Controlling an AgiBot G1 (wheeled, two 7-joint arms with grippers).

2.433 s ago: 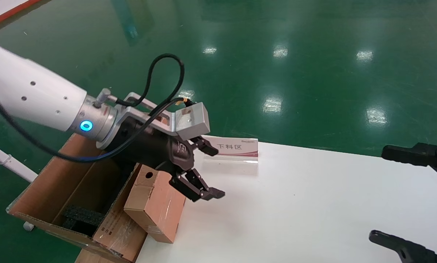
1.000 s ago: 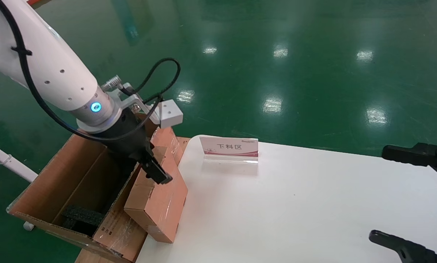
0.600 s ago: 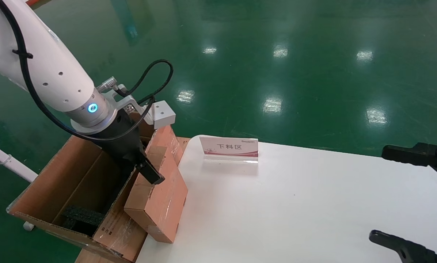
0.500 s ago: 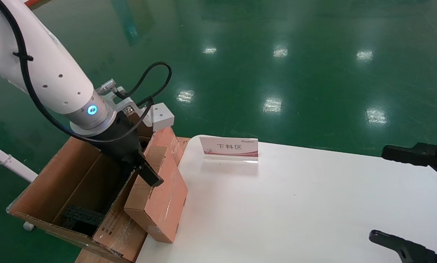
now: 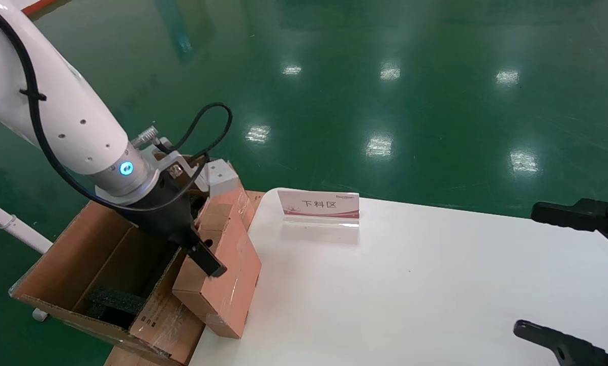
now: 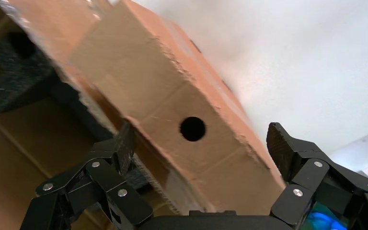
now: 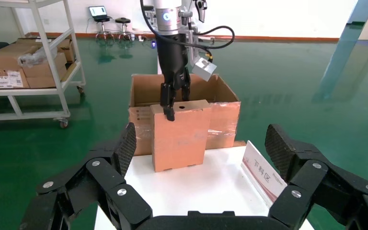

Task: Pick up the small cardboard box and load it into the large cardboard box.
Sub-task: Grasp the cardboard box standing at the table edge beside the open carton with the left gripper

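The small cardboard box stands upright at the left edge of the white surface, leaning against or touching the near wall of the large cardboard box, which sits just off the surface's edge with its flaps up and black foam showing inside. The left hand is spread wide and straddles the top end of the small box, one finger lying over the face that looks toward the surface, the other on the side toward the big carton. It grasps nothing so far; in the left wrist view both fingers look clear of the cardboard, with gaps either side.

By my reading the task is at its start: the hand is placed for a grip, but closing, lifting and lowering the box into the carton are all left to do.

The left wrist view shows the spread of the fingers and the round hole in the box's top end, centred between them, which the arm largely hides from the head camera. The right wrist view gives the front of the scene, with the box standing straight before the carton and a label stand nearby. The right hand is parked at the surface's right side, fingers released and empty
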